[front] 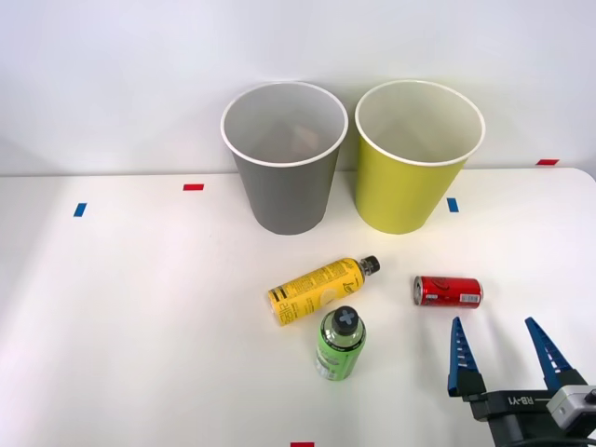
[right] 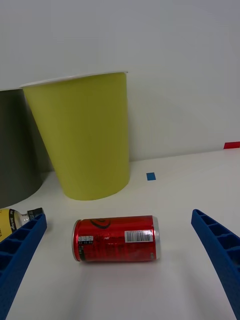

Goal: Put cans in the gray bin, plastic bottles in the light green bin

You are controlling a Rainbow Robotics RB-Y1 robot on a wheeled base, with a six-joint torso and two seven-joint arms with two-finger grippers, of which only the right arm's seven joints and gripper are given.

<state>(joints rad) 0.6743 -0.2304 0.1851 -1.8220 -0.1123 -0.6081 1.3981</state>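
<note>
A red can point(front: 448, 291) point(right: 116, 238) lies on its side on the white table, right of centre. My right gripper point(front: 504, 347) point(right: 120, 265) is open just in front of it, nothing between its blue fingers point(front: 459, 355). The yellow bottle point(front: 321, 289) point(right: 12, 218) lies on its side with its black cap pointing right. Just in front of it stands the green bottle point(front: 339, 344), upright. At the back, the gray bin point(front: 284, 158) point(right: 15, 150) is on the left and the light green bin point(front: 418, 155) point(right: 87, 135) on the right, both upright.
Small red point(front: 193, 187) and blue point(front: 453, 205) tape marks dot the table. A white wall rises right behind the bins. The table's right edge runs near the gripper.
</note>
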